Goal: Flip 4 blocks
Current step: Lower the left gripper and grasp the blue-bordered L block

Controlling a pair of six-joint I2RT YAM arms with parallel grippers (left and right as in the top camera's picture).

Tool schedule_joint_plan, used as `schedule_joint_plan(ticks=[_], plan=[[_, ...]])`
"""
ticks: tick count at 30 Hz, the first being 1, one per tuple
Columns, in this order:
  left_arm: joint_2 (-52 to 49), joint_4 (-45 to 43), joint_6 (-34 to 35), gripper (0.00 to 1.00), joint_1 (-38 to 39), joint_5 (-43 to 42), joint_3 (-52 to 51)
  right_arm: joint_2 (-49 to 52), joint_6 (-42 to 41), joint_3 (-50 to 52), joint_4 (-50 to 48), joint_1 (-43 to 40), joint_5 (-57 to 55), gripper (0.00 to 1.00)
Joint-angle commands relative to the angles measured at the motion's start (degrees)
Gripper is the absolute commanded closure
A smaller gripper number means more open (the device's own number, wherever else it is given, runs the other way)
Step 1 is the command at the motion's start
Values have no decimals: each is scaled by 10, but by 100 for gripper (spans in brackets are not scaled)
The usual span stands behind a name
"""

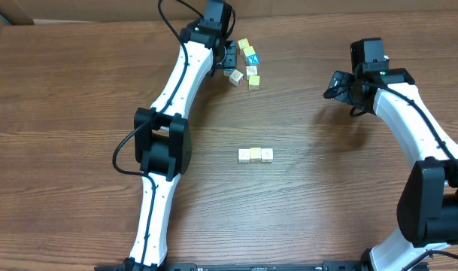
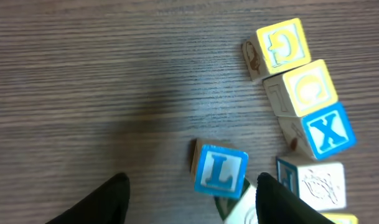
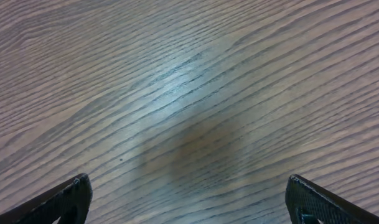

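Left gripper (image 2: 193, 182) low in frame, jaws parted, nothing clamped. Blue L block (image 2: 220, 171) sat on the table below and ahead of the fingers, X cube (image 2: 329, 130) just right. Right gripper (image 3: 188, 186) gaped wide over table (image 3: 189, 81).

The table (image 1: 78, 90) was brown wood with fine dark grain, and the left arm (image 1: 185, 71) and right arm (image 1: 413, 113) were white with black joints. In the far cluster, the L block (image 2: 220, 171) and the X block (image 2: 328, 130) bore white letters on blue, beside two yellow-faced blocks (image 2: 310, 89) with faint white letters. Three blocks in a row (image 1: 256, 155) at mid-table were pale cream.
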State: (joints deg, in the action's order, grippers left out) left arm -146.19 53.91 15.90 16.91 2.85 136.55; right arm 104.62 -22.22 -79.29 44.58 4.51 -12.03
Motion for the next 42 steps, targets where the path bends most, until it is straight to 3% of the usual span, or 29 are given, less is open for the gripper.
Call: schedule_joint_plan(ticks=[1,9,14,36,42], plan=[[-31,-9,-5,42,8,1,11,-17,2,-12,-4,-2,-5,0],[-41,-11,-5,44,8,-24,11,-17,2,-12,-4,-1,-5,0],[-42,-10,-5,66,8,-24,11,-17,2,-12,-4,-2,-5,0],[-45,-10,-5,63,8,-22,10,-17,2,-12,-4,-2,-5,0],[-45,-19,-5,73,7,-22,8,-17,2,-12,-4,-2,-5,0]])
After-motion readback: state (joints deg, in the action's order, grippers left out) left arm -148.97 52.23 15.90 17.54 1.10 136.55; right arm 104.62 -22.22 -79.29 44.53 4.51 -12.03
